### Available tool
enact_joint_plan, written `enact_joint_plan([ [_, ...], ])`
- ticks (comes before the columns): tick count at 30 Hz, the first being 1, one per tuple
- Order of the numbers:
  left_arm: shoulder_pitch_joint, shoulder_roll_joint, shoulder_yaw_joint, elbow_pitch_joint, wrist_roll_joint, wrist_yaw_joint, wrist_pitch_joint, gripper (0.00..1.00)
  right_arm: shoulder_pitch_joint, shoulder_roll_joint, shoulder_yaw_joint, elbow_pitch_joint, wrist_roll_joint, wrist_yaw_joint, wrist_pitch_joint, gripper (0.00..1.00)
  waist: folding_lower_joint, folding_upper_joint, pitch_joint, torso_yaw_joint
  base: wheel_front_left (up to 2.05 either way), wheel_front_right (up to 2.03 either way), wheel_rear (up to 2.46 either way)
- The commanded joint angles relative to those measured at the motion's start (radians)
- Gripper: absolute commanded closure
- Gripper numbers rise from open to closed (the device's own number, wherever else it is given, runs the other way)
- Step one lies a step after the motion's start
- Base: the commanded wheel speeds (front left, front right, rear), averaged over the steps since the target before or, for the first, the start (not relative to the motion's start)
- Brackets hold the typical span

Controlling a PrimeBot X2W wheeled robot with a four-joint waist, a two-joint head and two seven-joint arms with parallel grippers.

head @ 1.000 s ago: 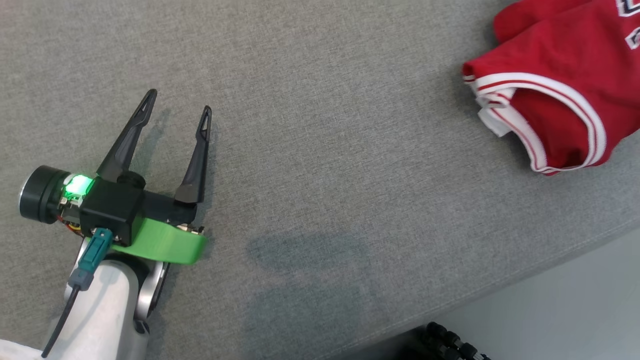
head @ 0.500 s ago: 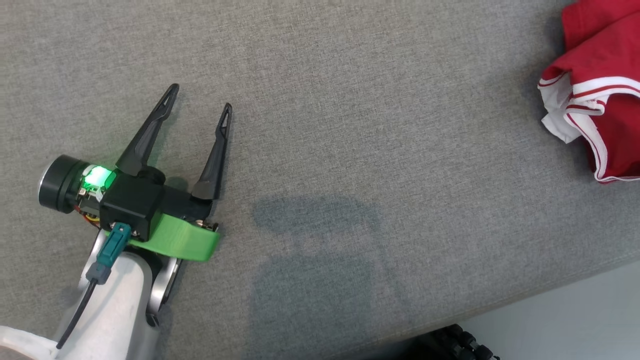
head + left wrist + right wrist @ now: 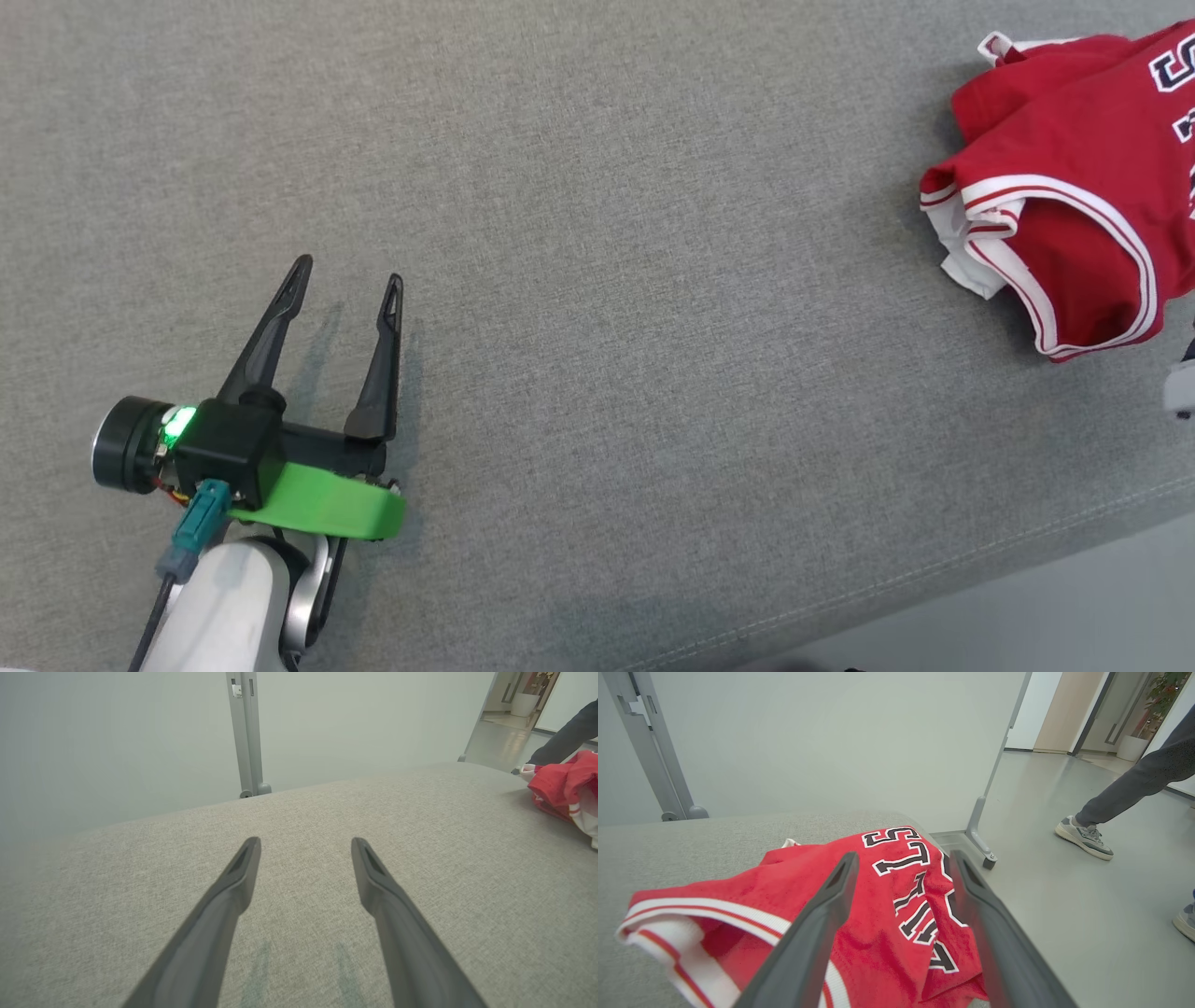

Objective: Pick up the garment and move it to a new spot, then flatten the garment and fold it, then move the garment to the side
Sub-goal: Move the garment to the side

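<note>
Lying crumpled on the grey cushion (image 3: pixel 597 280) is a garment (image 3: pixel 1064 233).

A red jersey (image 3: pixel 1074 261), trimmed white with thin red stripes, black white-edged lettering, against a plain heathered grey fabric surface (image 3: pixel 597 280).

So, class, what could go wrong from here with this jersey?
The jersey lies bunched at the edge of the padded surface, so it might slide off. The open right gripper could pinch several layers. A person's foot is close by on that side; a wide swing might hit them.
</note>
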Motion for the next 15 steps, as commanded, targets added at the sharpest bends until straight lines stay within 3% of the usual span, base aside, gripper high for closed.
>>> enact_joint_plan([
  [1,0.014,-0.001,0.006,0.001,-0.007,0.006,-0.008,0.0,0.029,0.015,-0.001,-0.024,-0.012,-0.002,-0.004,0.0,0.0,0.0,-0.077,0.016,0.0,0.0,0.0],
  [8,0.059,-0.012,0.038,0.009,-0.036,0.038,-0.027,0.0,0.151,0.147,0.031,-0.239,-0.07,-0.002,-0.004,0.0,0.0,0.0,-0.153,0.066,0.0,0.0,0.0],
  [15,0.108,-0.017,0.079,0.01,-0.068,0.071,-0.042,0.0,0.2,0.23,0.12,-0.33,-0.11,-0.002,0.005,0.0,0.0,0.0,-0.22,0.132,0.0,0.0,0.0],
])
